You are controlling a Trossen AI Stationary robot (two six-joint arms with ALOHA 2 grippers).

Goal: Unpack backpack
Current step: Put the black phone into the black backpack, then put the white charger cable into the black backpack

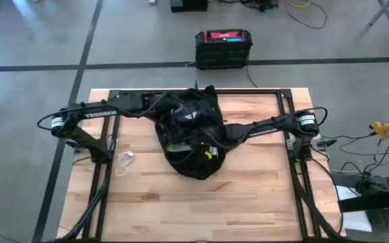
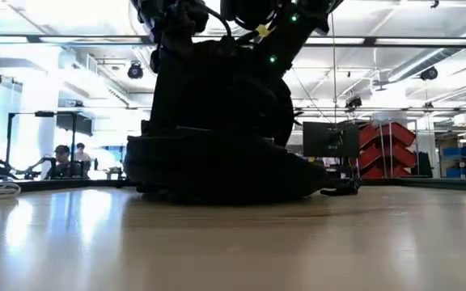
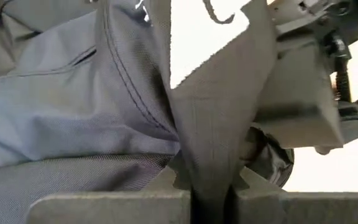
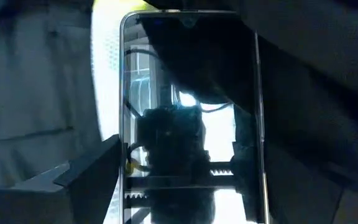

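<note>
- The backpack sits roughly mid-desk, toward the far edge, a big black rounded lump on the wooden desk.
- Both arms reach in over it from either side, meeting at the bag.
- Left gripper has its jaws clamped on a strap of the backpack: the wrist view shows the grey-looking webbing running straight down into the narrow slot between the two pads, pinched tight.
- Right gripper is down in the bag opening, and right in front of its camera is a phone, a glossy dark screen with a thin metal edge (you can see the gripper's own reflection in the glass). One finger shows beside the phone's edge, but I honestly cannot tell whether those jaws are gripping it or just sitting apart around it.
- From the low view the backpack is slumped flat on the desk, with the arms coming down into its top.
- A white cable lies loose on the desk just to the left of the bag, not touching it.
- Off the desk, on the floor beyond the far edge, is a black box with a red top.
</note>
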